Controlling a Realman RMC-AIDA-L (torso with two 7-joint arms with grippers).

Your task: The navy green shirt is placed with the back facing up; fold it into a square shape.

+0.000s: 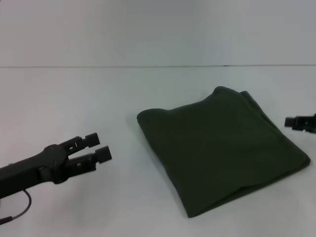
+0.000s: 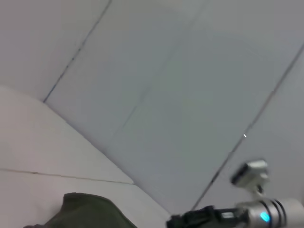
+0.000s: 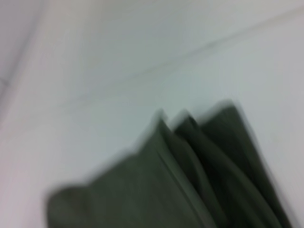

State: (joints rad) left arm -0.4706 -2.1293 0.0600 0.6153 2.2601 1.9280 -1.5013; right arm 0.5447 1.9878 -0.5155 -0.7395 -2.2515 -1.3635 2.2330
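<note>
The navy green shirt (image 1: 222, 148) lies on the white table (image 1: 98, 98) right of centre, folded into a thick, roughly square packet turned at an angle. Its plain side faces up, and stacked fold edges show in the right wrist view (image 3: 180, 180). My left gripper (image 1: 101, 146) hovers low at the near left, well clear of the shirt, open with nothing between its fingers. My right gripper (image 1: 297, 122) pokes in at the right edge, just beyond the shirt's right side. The left wrist view also catches a corner of the shirt (image 2: 85, 213) and the right gripper (image 2: 190, 221).
The table's far edge meets a pale wall (image 1: 158, 29) behind the shirt. A thin dark cable (image 1: 24, 205) loops under my left arm at the near left. Bare white tabletop lies between my left gripper and the shirt.
</note>
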